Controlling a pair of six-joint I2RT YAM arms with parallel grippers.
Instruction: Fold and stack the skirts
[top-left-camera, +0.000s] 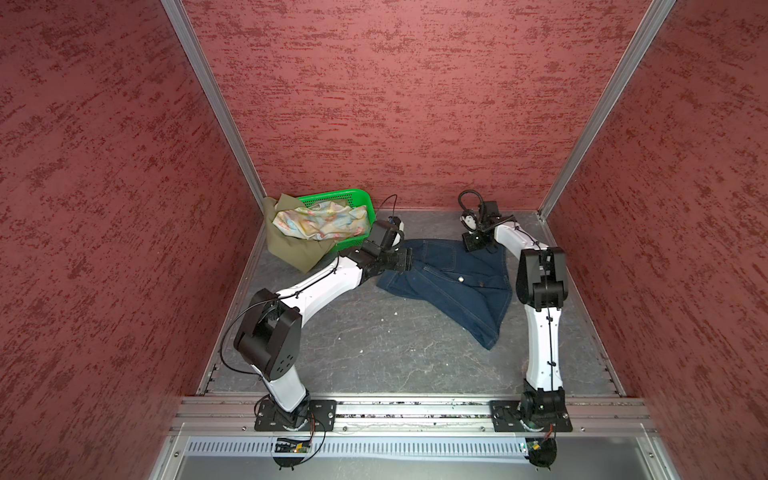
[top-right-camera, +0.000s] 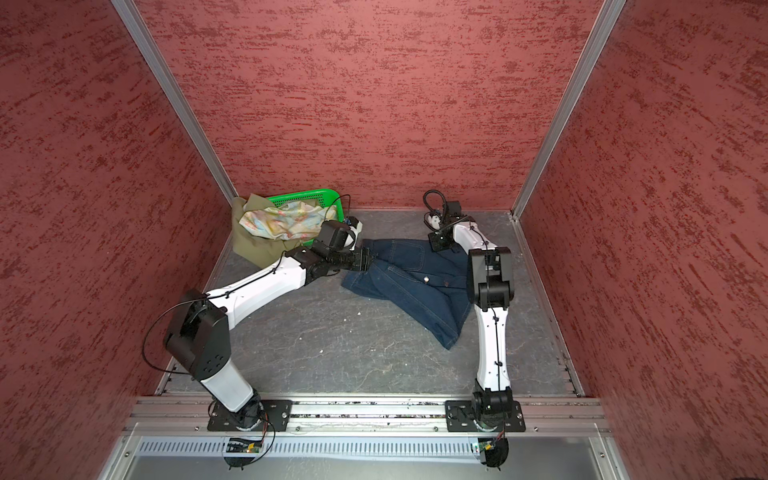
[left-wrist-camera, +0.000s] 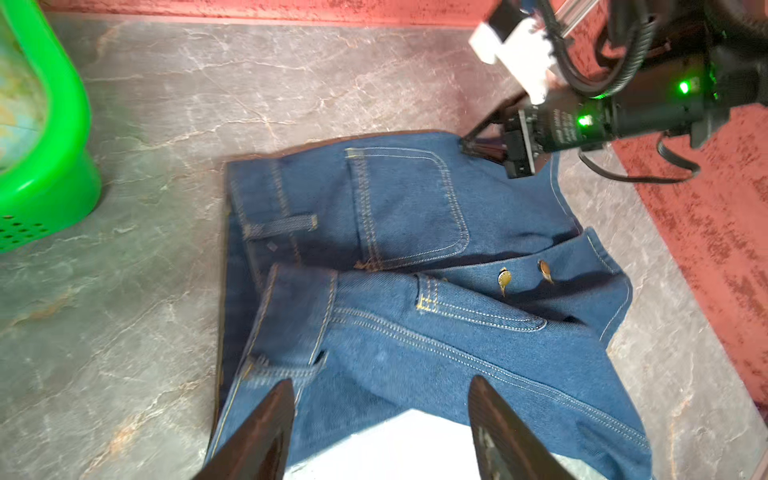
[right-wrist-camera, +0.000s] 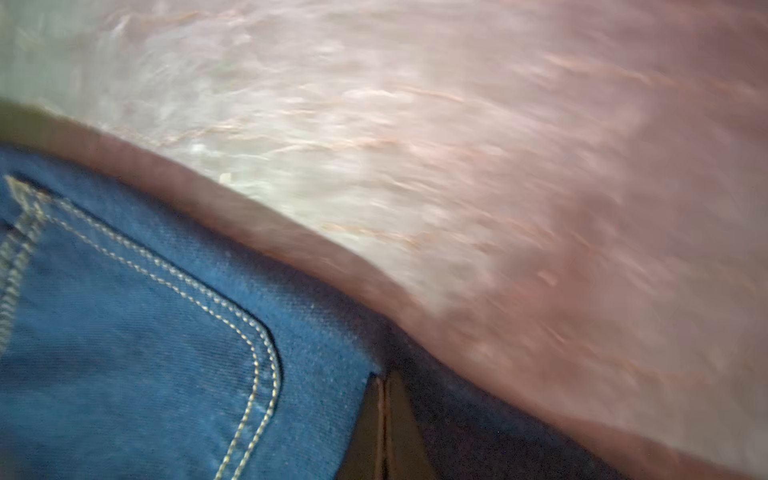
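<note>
Right claw (right-wrist-camera: 384, 384) tips together at denim (top-left-camera: 453, 278) far edge, catch uncertain; left claw (left-wrist-camera: 380, 380) apart over denim opposite end. Risk: thin pinch slips, pull bunches denim.

Your denim skirt (top-right-camera: 411, 286) lies spread and rumpled on the counter (top-right-camera: 332, 345), between the two arms. Your left claw (top-right-camera: 366, 261) sits at its left edge, and your right claw (top-right-camera: 441, 246) is down on its far right corner. At the far left, a green basket (top-right-camera: 309, 195) holds a floral skirt (top-right-camera: 282, 222), with an olive skirt (top-right-camera: 253, 249) spilling over its near side.
</note>
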